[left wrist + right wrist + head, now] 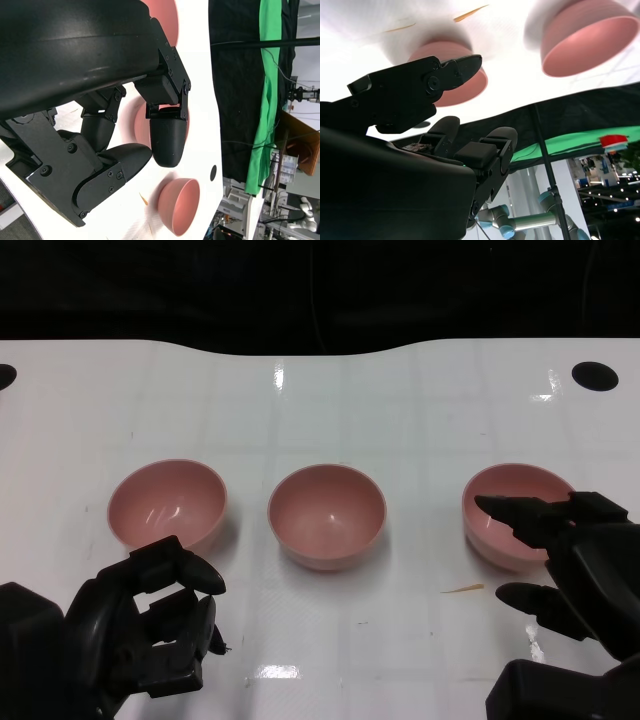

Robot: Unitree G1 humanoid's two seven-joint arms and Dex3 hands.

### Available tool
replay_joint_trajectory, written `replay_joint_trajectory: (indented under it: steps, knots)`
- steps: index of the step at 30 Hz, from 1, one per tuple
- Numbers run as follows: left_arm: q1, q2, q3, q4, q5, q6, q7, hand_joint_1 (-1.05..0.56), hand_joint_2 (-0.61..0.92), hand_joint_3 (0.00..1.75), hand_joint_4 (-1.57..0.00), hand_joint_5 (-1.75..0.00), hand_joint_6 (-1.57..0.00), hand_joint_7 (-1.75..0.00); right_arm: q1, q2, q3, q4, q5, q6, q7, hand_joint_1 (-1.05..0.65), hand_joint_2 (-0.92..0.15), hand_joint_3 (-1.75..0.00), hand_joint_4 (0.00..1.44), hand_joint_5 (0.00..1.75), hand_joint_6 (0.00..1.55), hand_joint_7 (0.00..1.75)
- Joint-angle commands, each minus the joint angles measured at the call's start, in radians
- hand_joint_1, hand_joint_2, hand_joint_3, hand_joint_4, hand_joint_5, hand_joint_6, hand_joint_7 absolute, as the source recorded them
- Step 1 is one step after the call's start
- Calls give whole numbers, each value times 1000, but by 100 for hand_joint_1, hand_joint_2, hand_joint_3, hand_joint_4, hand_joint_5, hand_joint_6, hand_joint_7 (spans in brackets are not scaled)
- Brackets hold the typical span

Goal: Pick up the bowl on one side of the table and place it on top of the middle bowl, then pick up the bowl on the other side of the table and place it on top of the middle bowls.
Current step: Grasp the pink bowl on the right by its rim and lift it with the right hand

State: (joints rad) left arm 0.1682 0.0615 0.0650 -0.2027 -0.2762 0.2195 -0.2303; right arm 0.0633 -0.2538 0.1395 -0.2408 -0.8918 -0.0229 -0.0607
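The right robot hand, fingers spread and holding nothing, hovers at the near rim of the right bowl. The left robot hand, fingers curled and holding nothing, sits near the left bowl. The middle bowl stands between them on the white worktop.

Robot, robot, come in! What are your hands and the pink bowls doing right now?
Left hand curled, holding nothing. Right hand open at right bowl, no grip yet. Left bowl, middle bowl unstacked. Path clear.
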Motion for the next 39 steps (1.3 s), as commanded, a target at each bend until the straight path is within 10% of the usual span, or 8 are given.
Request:
replay_joint_trajectory:
  steps: [1, 30, 35, 39]
  knots:
    - [6, 1, 7, -8, -5, 0, 8, -24, 23, 137, -84, -160, -84, -131, -25, -36, 17, 28, -36, 21, 2, -43, -80, 0, 36, 55, 51, 8]
    - [13, 3, 15, -40, -10, 34, 11, -20, 27, 134, -84, -156, -87, -119, -313, -60, 189, 549, -74, 130, -146, -43, -85, 0, 67, 18, 65, 3]
    - [14, -1, 18, -48, -15, 44, 13, -18, 28, 137, -84, -153, -88, -115, -333, -70, 205, 604, -59, 95, -200, -37, -87, 0, 100, 36, 85, 5]
    - [16, 3, 19, -51, -19, 46, 4, -17, 31, 137, -85, -154, -88, -113, -337, -75, 208, 623, -36, 64, -237, -35, -85, 0, 86, 92, 96, 2]
